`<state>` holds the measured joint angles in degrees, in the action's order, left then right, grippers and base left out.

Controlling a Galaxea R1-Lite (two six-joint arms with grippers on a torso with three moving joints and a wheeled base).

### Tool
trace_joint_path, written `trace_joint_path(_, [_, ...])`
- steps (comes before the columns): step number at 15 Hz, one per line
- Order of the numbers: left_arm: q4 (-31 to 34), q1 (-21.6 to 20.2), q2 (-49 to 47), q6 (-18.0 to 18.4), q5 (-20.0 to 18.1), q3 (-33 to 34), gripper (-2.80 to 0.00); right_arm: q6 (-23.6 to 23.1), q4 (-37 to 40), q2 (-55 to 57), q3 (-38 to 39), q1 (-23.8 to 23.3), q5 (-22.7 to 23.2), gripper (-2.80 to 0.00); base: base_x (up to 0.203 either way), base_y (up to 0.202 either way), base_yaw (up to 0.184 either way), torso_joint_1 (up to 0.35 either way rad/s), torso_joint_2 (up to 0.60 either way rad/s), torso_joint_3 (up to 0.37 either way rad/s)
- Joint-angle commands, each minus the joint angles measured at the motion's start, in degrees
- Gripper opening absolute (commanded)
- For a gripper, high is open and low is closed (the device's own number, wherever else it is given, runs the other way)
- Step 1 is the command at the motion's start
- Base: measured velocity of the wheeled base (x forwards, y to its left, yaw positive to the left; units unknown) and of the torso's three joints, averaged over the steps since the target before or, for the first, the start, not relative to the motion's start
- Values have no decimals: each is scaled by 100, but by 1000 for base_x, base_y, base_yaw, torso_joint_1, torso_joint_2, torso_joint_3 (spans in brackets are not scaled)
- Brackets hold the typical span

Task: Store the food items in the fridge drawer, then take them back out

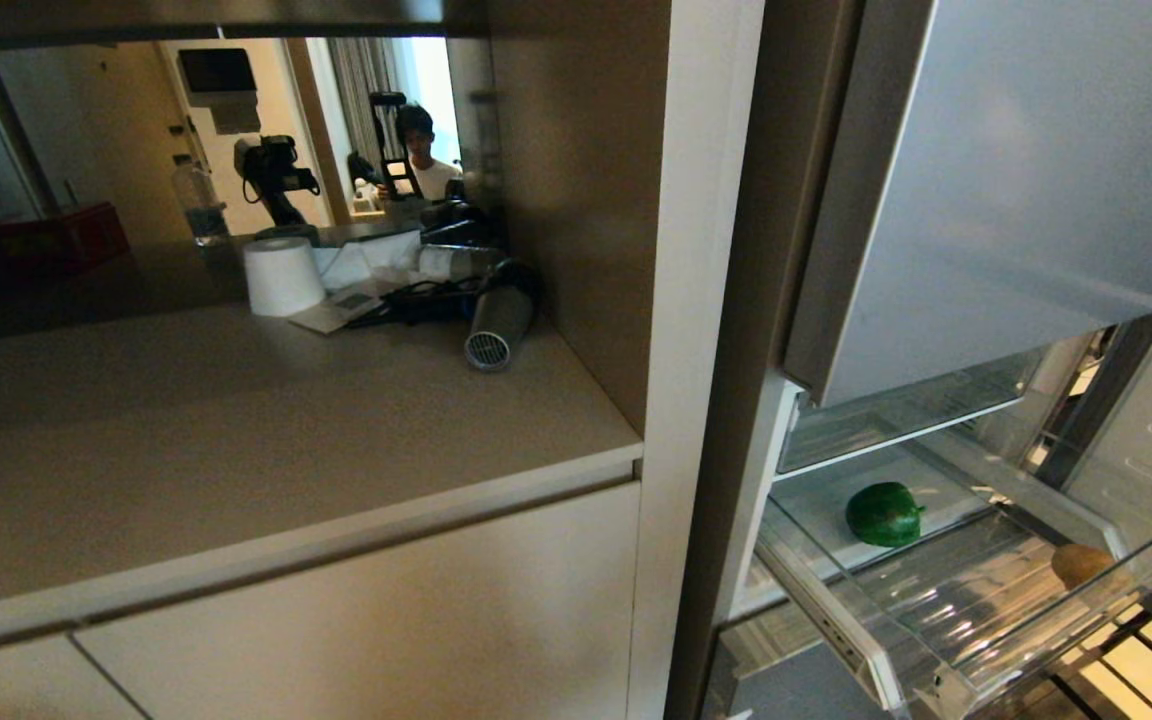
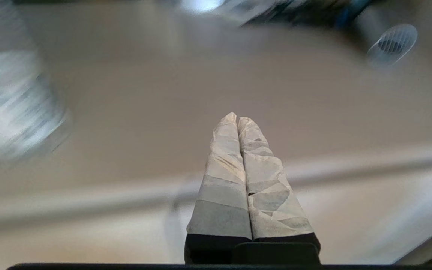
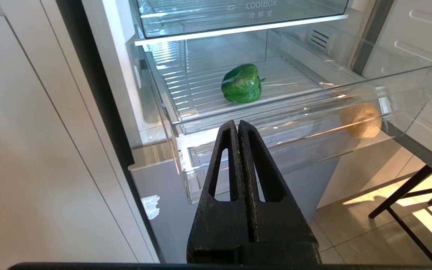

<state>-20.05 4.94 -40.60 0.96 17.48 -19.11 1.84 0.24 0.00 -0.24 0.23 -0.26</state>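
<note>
Clear plastic fridge drawer [image 1: 946,610] pulled out in head view, green bell pepper [image 1: 884,514] at its back, potato-like lump [image 1: 1081,565] at its front corner; only the left gripper's fingertips in sight, at the left edge. Left wrist: left gripper [image 2: 237,119] clenched, empty, over blurred countertop [image 2: 201,97]. Right wrist: right gripper [image 3: 237,123] clenched, empty, before the drawer's front wall; pepper beyond, lump dimmed behind plastic.

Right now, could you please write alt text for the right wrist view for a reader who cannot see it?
A green bell pepper and a tan potato-like lump lie apart in the pulled-out clear fridge drawer. The black right gripper, shut and empty, hangs outside the drawer's front wall.
</note>
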Motion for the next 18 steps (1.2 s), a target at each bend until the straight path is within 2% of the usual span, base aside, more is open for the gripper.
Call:
trace_joint_path(1, [731,-174,1544,235,-330,595,-280,0,2,9,-2,3,-1,-280,0,0,0,0,0,0])
trace_joint_path(3, [1578,-245,2523,448,-872,1040,-280,-8,11,9,-2,3,-1,-280,0,0,0,0,0,0])
trace_joint_path(5, [2069,-364,3452,694,-1436,1390,-280,-17,20,8,-2,3,-1,-280,0,0,0,0,0,0])
trace_joint_path(6, [2206,-405,3854,832,-1758,1537,-280,-30,32,9,-11,3,-1,-280,0,0,0,0,0,0])
trace_joint_path(8, [2104,-454,4087,1035,-2093,1849,-280,9,20,9,-2,3,-9,-280,0,0,0,0,0,0])
trace_joint_path(9, [1823,-471,4064,1103,-2168,1968,-280,9,20,9,-2,3,-2,-280,0,0,0,0,0,0])
trace_joint_path(11, [1857,-477,4060,1044,-2114,1973,-280,9,20,9,-2,3,-1,-280,0,0,0,0,0,0])
trace_joint_path(16, [1882,-471,4060,318,-1835,1973,-280,9,15,9,-2,3,-9,-280,0,0,0,0,0,0])
trace_joint_path(18, [1873,-468,4060,142,-1766,1973,-280,-8,20,9,-2,3,-1,-280,0,0,0,0,0,0])
